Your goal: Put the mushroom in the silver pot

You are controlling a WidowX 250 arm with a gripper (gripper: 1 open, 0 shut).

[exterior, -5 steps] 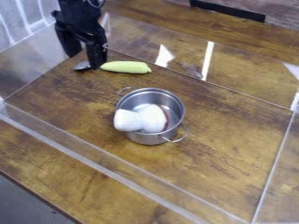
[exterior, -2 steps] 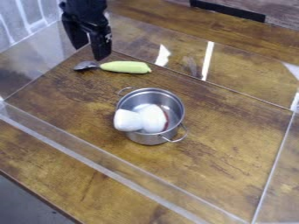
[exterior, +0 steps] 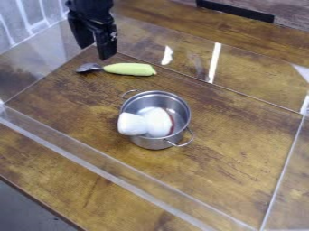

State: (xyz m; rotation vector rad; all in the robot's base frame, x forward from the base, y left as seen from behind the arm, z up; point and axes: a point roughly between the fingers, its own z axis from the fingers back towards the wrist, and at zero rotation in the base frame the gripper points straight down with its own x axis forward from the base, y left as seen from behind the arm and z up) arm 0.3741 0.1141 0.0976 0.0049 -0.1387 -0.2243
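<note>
The silver pot [exterior: 173, 113] stands near the middle of the wooden table. The mushroom [exterior: 144, 124] lies inside it; its thick white stem shows and I cannot make out the cap. My gripper [exterior: 93, 47] hangs at the far left, pointing down. Its dark fingers [exterior: 79, 38] are spread open with nothing between them. It is well apart from the pot, just beyond the yellow-green vegetable.
A long yellow-green vegetable [exterior: 128, 69] lies left of and beyond the pot, with a small grey object [exterior: 87, 68] at its left end. Clear plastic walls [exterior: 133, 180] fence the table along the front, left and right sides.
The open gripper has drifted slightly toward the far edge, uncovering the small grey object. The pot and the mushroom have not moved.
</note>
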